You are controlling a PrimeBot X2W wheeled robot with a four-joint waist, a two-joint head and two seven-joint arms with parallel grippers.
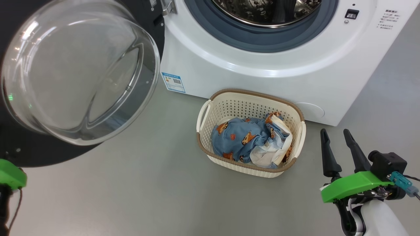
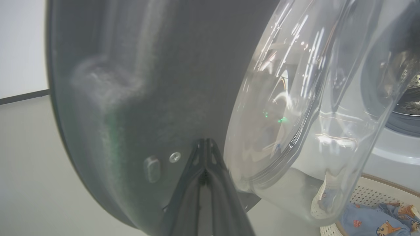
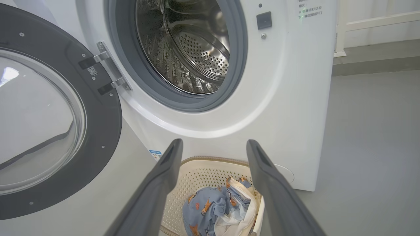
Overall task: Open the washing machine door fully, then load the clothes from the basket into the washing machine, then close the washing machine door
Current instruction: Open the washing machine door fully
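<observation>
Lighting was bright, even and diffuse; shadows on the floor (image 1: 147,190) were faint. Glare streaked the washing machine door (image 1: 82,72) glass. The left wrist view was blurred close up.

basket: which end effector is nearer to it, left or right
Right. The right end effector hovers open just right of the basket. The left end effector is shut at the washing machine door, well to the basket's left.

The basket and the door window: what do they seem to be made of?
The basket looks like matte cream plastic, moulded with rows of small holes; its brown rim looks woven, probably plastic too. The door window looks like clear glass, perhaps hard plastic: glossy, see-through, with bright reflections.
</observation>
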